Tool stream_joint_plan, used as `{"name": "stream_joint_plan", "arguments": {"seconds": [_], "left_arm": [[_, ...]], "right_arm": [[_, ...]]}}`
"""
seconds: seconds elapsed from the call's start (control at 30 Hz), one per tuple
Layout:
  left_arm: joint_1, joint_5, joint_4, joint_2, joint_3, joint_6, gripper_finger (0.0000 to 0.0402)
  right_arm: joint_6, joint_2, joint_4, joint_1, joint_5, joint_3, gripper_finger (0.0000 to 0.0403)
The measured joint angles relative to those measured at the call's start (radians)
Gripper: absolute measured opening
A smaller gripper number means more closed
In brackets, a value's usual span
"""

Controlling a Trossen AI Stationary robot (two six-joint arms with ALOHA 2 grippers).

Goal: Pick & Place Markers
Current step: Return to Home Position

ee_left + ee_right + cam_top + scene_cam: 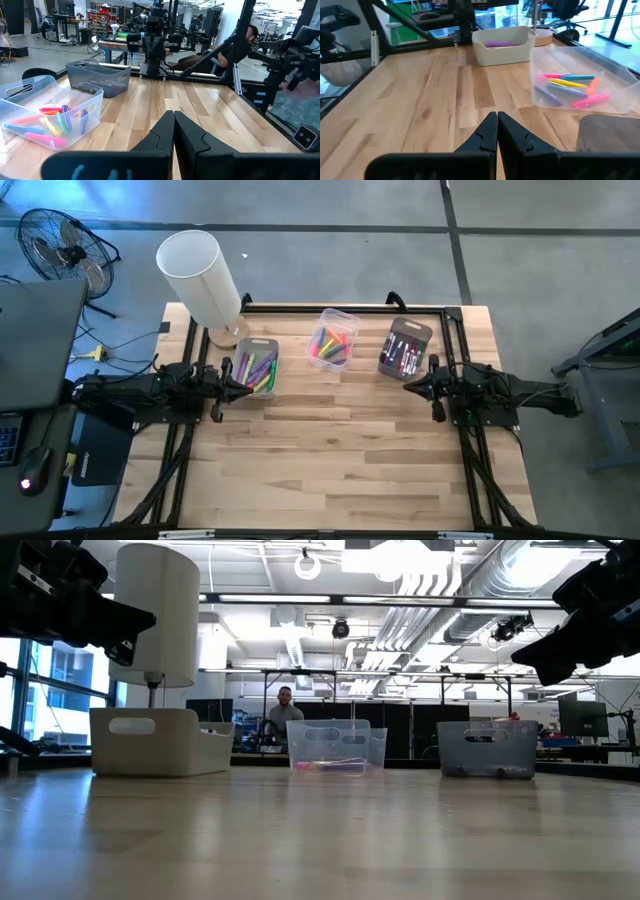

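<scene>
all the markers (330, 346) we can see lie in three bins along the far side of the worktop (330, 470). the left end effector (236, 378) sits at the near left corner of the white bin (258, 342), closed and gripping nothing. in the left wrist view its two fingers (165, 131) touch at the tip. yellow, green, pink and purple markers lie in that bin, just beside it. the right end effector (410, 384) sits at the near end of the grey bin (427, 335), also closed and empty. in the right wrist view its fingers (489, 131) meet. the clear bin (340, 314) stands between the other two, apart from both end effectors, with pink, orange, yellow and green markers in it.

hard to read: the grey bin's markers look dark with bits of red and pink, and we can't tell the colours for sure. in the low view the white bin's wall hides what is in it. there both end effectors hang above the worktop, cut off at the upper corners. the right wrist view cuts the grey bin off at the frame corner.

around: a white cylinder lamp (199, 272) stands just behind the white bin, and in the high view its shade covers part of the worktop's far edge near the left corner. a fan (60, 242) stands on the floor off the worktop's left. a person (285, 706) shows in the room beyond.
</scene>
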Motion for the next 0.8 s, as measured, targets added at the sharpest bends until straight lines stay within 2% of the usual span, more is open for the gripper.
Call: {"name": "stream_joint_plan", "arguments": {"seconds": [0.8], "left_arm": [[0.000, 0.000, 0.000, 0.000, 0.000, 0.000, 0.0001]], "right_arm": [[0.000, 0.001, 0.000, 0.000, 0.014, 0.000, 0.0000]]}}
